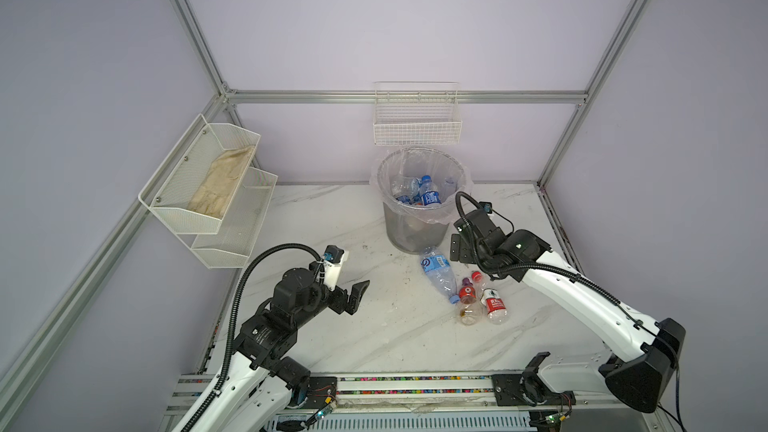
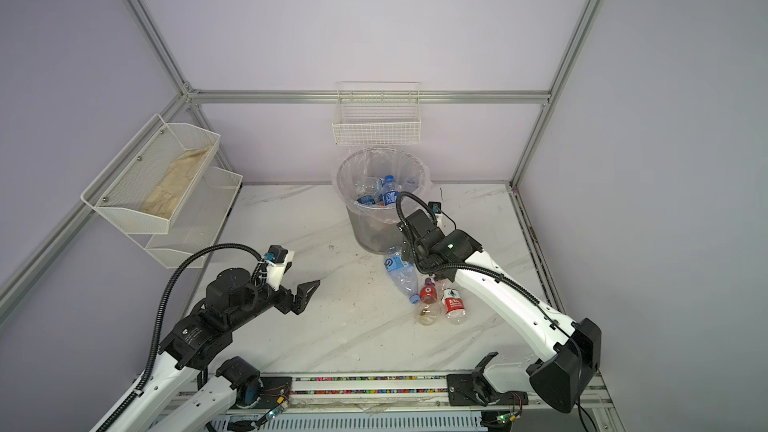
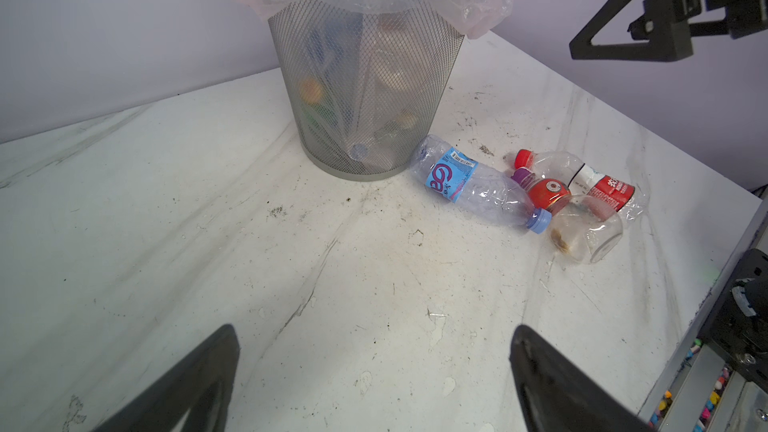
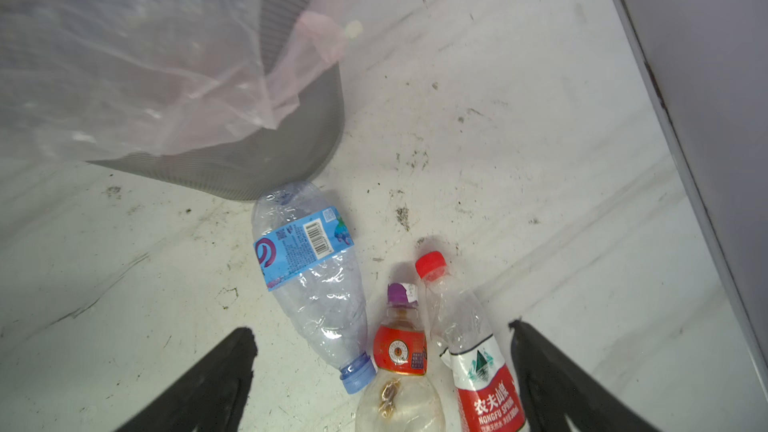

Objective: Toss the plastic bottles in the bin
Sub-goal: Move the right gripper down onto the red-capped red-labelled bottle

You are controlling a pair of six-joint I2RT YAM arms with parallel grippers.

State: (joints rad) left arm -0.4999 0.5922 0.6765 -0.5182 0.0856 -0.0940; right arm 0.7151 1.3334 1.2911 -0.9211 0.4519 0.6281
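The left hand [image 3: 374, 342] is hovering over the table [image 1: 374, 338], fingers spread, gripping nothing. The right hand [image 4: 381, 330] is hanging spread and empty above 3 plastic bottles [image 1: 467, 295], which are lying together on the table just beside the bin [image 1: 411, 234]. Blue-labelled bottles [image 1: 429, 195] are resting inside the bin.

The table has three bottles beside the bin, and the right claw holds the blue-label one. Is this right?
No. The right claw holds nothing: the right wrist view shows it open, and the blue-label bottle lies on the table. Three bottles beside the bin is correct.
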